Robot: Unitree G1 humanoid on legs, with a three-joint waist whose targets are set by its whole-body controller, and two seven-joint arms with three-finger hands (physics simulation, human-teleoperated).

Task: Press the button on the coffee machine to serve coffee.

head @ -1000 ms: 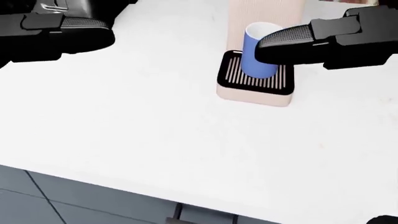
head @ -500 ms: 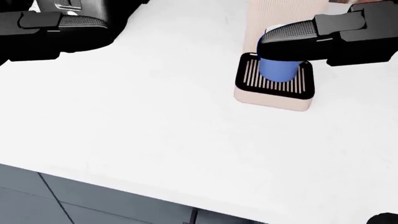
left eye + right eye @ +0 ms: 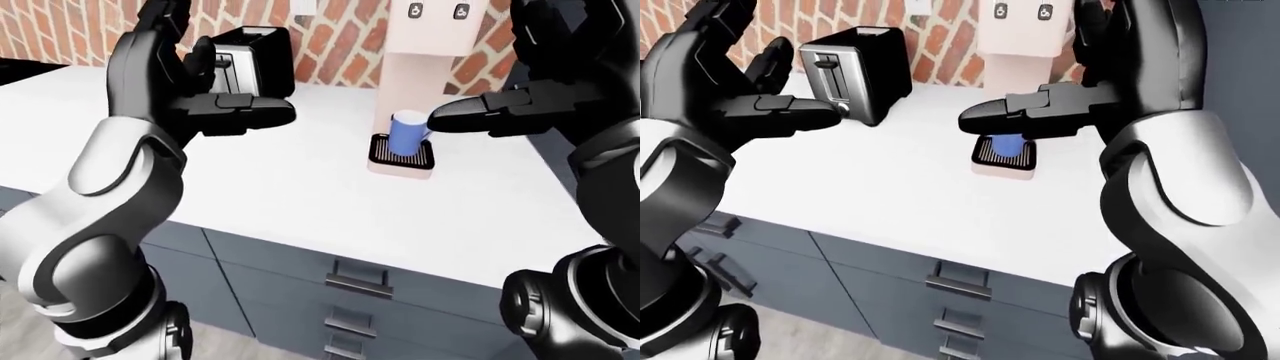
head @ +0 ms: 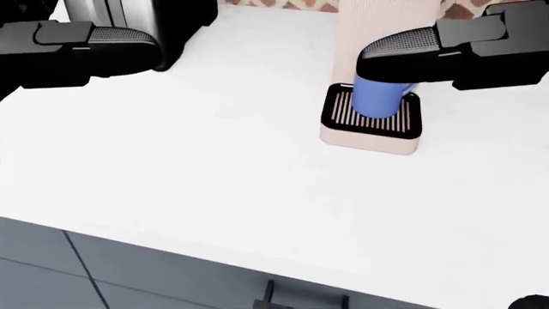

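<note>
Countertop spreads white below me, over grey drawers with dark handles, and a brick wall rises past its far edge. At the top of the left-eye view stands the coffee machine, a pale tower whose two buttons sit side by side on its upper face. To its left on the counter is a black and silver toaster. On the machine's striped drip tray stands a blue cup, upright under the tower. My left hand is raised over the counter, well apart from the machine, fingers spread and holding nothing. My right hand is raised too, fingers spread, one finger stretched level across the cup in the head view; I cannot tell whether it touches the cup, and it is below the buttons.
</note>
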